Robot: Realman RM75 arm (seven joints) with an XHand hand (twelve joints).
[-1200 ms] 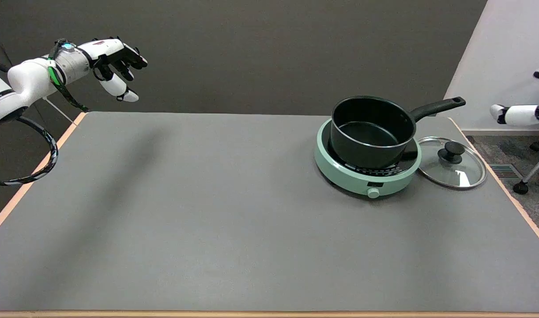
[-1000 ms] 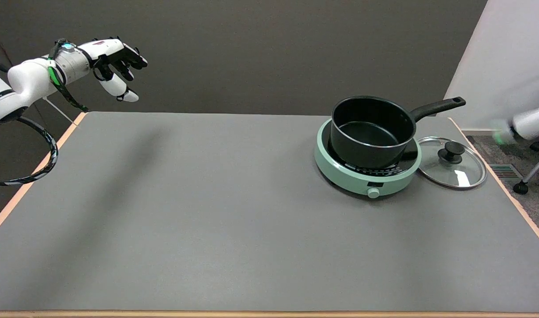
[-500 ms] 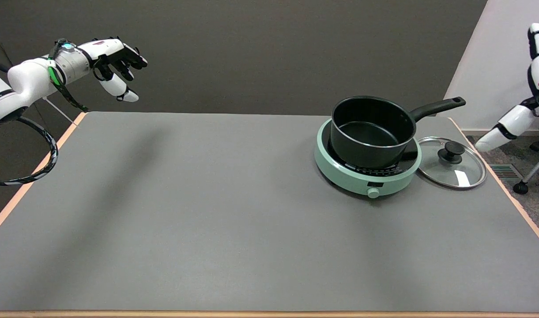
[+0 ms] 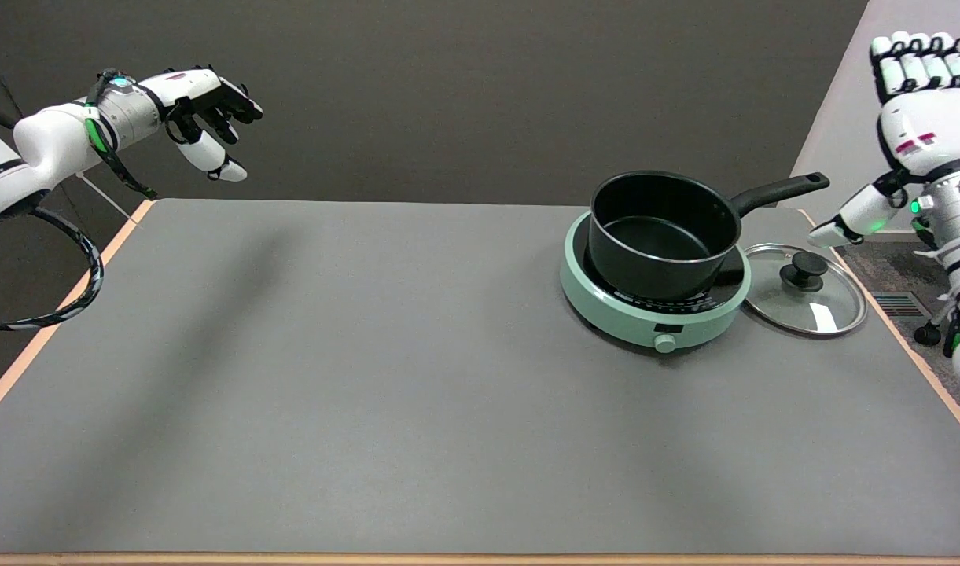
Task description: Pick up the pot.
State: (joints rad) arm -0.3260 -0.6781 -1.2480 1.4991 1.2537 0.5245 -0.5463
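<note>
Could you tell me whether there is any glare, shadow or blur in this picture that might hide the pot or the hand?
Head view: sharp throughout; the right hand shows no blur. A small bright glare patch sits on the glass lid. The black pot has a dark interior but a clear rim and handle. Soft, broad shadows lie on the table.

Dark wall (image 4: 448, 94) behind grey table (image 4: 369, 409) (pale wall (image 4: 841, 102) rt)

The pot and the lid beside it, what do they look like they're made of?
The pot looks like metal with a matte black, likely nonstick coating; its handle seems dull plastic. The lid is clear glass, showing a glare streak, with a shiny metal rim and a black knob, probably plastic.
</note>
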